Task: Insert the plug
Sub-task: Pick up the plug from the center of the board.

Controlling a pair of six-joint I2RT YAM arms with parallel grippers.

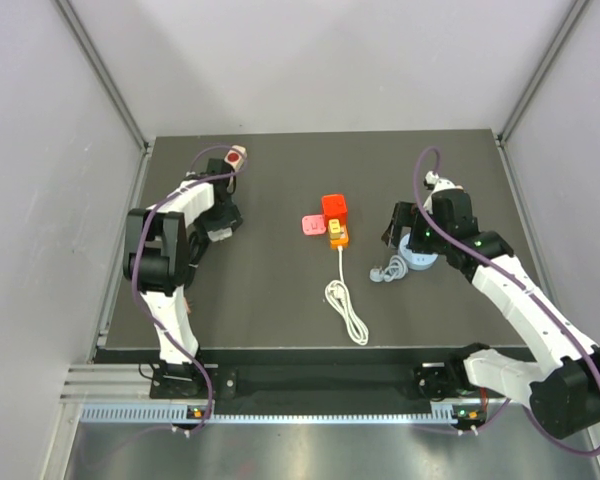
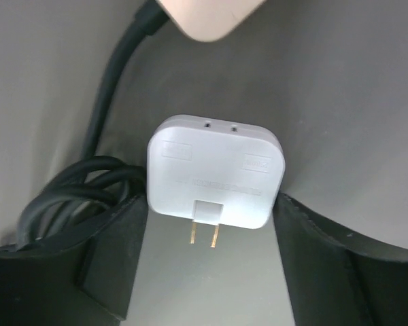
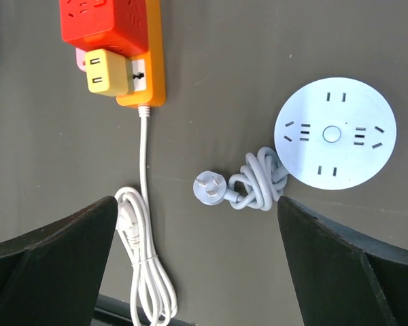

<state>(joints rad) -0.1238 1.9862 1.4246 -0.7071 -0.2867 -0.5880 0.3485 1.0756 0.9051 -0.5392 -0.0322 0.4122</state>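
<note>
Plug spot: the red plug [image 3: 98, 24] is sitting on the far end of the orange power strip [image 3: 153, 75], touching the yellow plug [image 3: 109, 71], in the middle of the desk [image 1: 260, 290].
Plug feel: it is looking like hard, light plastic with smooth sides, so it is probably slipping if pinched softly.
Best hold: I am guessing its two flat sides, then pushing straight down.
Left jaws: standing wide around a white adapter [image 2: 214, 170] and touching both its sides; I cannot tell if they are squeezing.
Right jaws: gaping wide, holding nothing, hanging near the round socket [image 3: 334, 132].
</note>
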